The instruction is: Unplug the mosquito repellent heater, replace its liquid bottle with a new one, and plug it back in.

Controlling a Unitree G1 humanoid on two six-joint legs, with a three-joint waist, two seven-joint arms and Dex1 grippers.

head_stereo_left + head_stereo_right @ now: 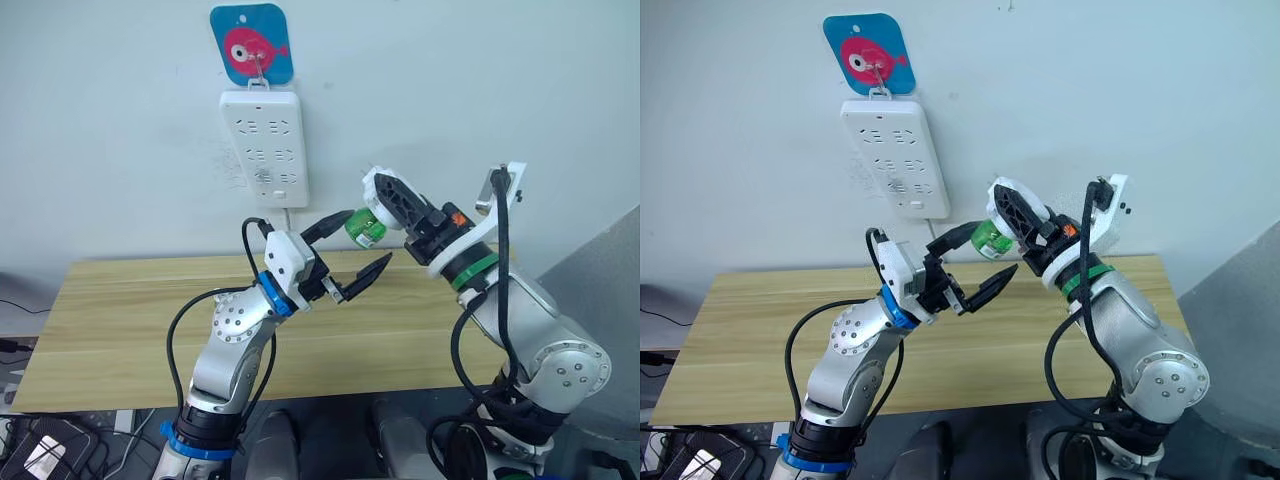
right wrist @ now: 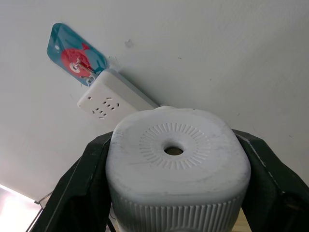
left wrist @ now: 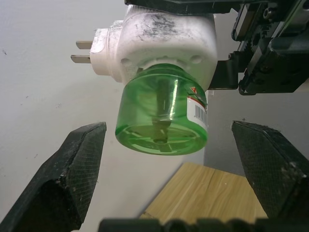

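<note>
My right gripper is shut on the white mosquito repellent heater, holding it in the air in front of the wall. Its two prongs are bare, free of any socket. A green liquid bottle hangs screwed into the heater's underside, also seen as a green bottle between the arms. My left gripper is open, one finger on each side of the bottle's base without touching it. The round hole on the heater's top faces the right wrist camera.
A long white power strip hangs on the wall from a blue fish hook plate, its cable dropping behind the wooden table. A grey surface stands at the right.
</note>
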